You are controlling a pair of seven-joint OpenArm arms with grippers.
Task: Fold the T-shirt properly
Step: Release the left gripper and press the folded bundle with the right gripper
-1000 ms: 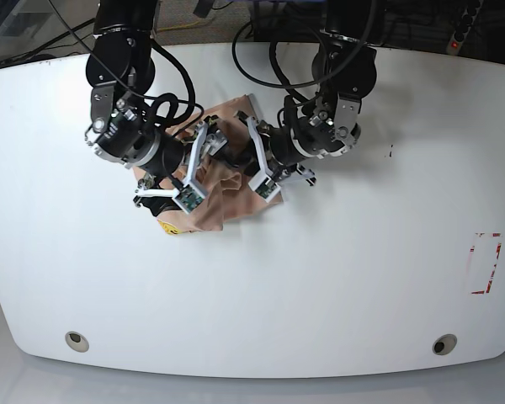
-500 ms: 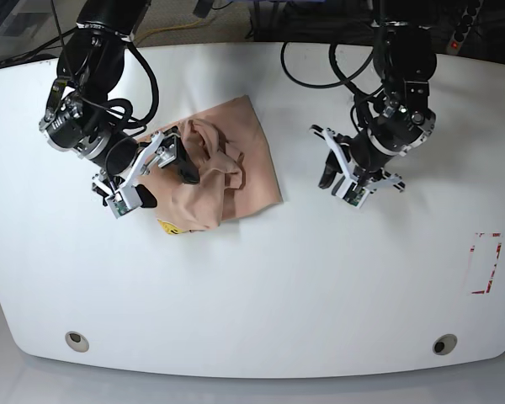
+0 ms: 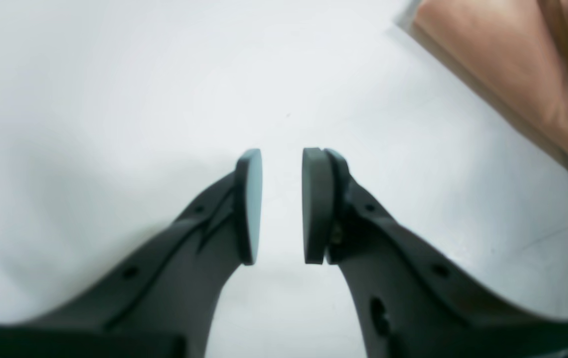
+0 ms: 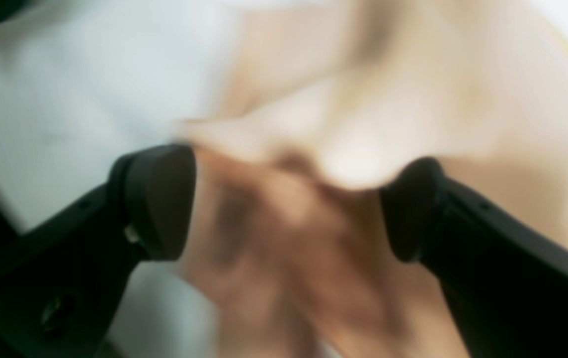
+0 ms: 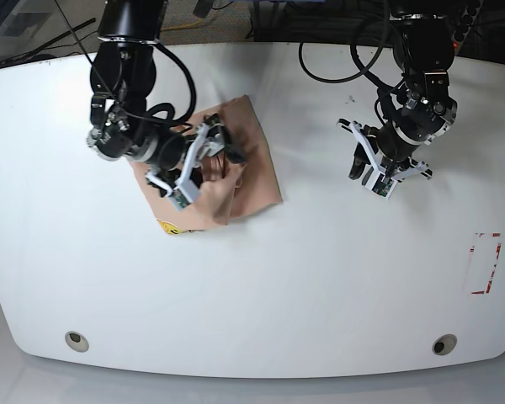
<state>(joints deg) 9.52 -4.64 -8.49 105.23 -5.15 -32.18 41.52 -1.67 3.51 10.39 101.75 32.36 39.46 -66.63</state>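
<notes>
Starting at the left wrist view with the left gripper point(image 3: 282, 199): holding nothing, showing only a narrow slot between the pads, hanging over bare white table point(image 3: 115, 74). Catching just one straight edge of the peach T-shirt point(image 3: 512, 64) in the upper right corner of that view, apart from the jaws.

Moving to the right wrist view: showing the right gripper point(image 4: 288, 204) spread wide, above a rumpled ridge of the cloth. Blurring, with the pads clear of the fabric; gripping nothing, by the look of it.

Turning to the base view: finding the shirt gathered into a compact, roughly square packet on the table, toward the far side and the right arm's half. Placing the right gripper well above the creased middle of the packet, and the left gripper well apart from it over open tabletop. Peeking out at the packet's near corner, a yellow smiley patch point(image 5: 167, 227). Lying reasonably flat along the edge facing the left arm; bunching and wrinkling in the middle.

Judging the main folds as largely made, with no sleeve or hem trailing out. Judging the tidying as left to do: flattening the lumpy centre, squaring the edges, perhaps making one last fold.
</notes>
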